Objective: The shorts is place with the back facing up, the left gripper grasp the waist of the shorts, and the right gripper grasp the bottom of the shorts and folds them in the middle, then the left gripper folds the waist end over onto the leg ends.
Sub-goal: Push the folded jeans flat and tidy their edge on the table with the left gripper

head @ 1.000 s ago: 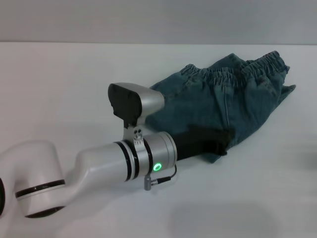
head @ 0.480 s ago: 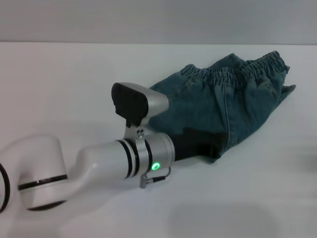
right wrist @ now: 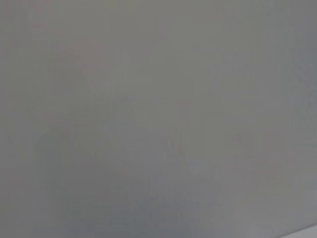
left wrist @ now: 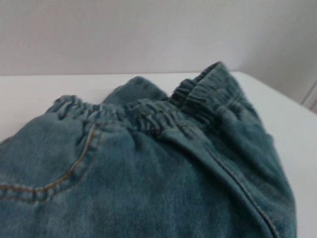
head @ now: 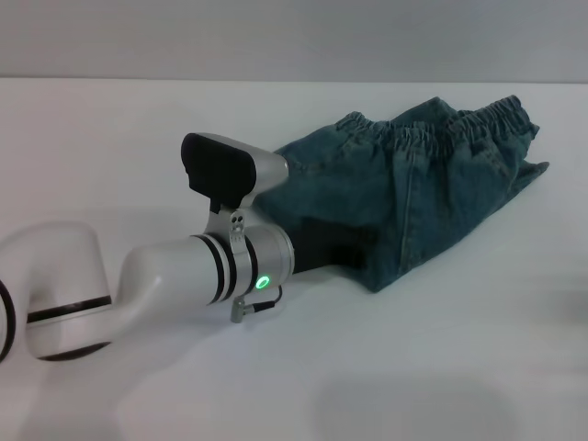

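Note:
The blue denim shorts (head: 432,184) lie bunched and folded on the white table (head: 110,138), right of centre. Their gathered elastic waist (head: 450,124) is at the far right end, doubled into two ruffled bands. My left gripper (head: 354,253) is at the near left edge of the denim, its black claw tucked into the cloth and shut on it, so its tips are hidden. The left wrist view looks along the shorts (left wrist: 148,183) to the waist (left wrist: 148,116) and shows a pocket seam. The leg hems are hidden. The right gripper is out of view.
The left arm's silver-white forearm (head: 184,276) with its green light lies across the table's near left. Bare white table surrounds the shorts, with a grey wall behind. The right wrist view shows only plain grey.
My left gripper has drawn back to the left and a little away from me. The near edge of the shorts has come with it, while the waist stayed in place.

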Controlling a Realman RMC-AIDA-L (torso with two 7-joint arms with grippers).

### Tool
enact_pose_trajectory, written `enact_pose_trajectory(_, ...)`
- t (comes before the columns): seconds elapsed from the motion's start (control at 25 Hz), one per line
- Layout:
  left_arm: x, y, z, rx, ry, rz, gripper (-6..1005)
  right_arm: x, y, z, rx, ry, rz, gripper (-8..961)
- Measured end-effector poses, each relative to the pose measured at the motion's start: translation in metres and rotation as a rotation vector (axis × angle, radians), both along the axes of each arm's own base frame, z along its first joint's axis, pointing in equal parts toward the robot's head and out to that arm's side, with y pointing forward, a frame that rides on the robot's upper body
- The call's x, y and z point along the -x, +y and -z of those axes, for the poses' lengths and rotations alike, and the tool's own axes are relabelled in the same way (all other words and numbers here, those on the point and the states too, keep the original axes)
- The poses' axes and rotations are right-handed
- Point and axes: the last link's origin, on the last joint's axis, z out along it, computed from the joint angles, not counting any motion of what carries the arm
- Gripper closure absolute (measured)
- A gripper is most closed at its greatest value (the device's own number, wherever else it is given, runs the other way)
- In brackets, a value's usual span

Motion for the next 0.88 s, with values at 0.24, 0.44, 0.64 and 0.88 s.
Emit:
enact_pose_trajectory(0.24,0.008,0.006,-0.004,-0.023,0.038,-0.012,898,0.0,-0.004,-0.001,-0.009,0.01,-0.007,953)
enact_pose_trajectory(0.44,0.014,0.02,-0.013,-0.062,0.078,-0.014,895,0.0,-0.009,0.0,-0.008,0.018,-0.007,954)
enact_pose_trajectory(0.64,0.016,0.031,-0.02,-0.093,0.102,-0.017,893,0.0,-0.014,-0.001,-0.014,0.021,-0.013,954)
enact_pose_trajectory(0.88,0.011,0.038,-0.025,-0.133,0.088,-0.011,890,0.0,-0.015,-0.002,-0.014,0.021,-0.016,954)
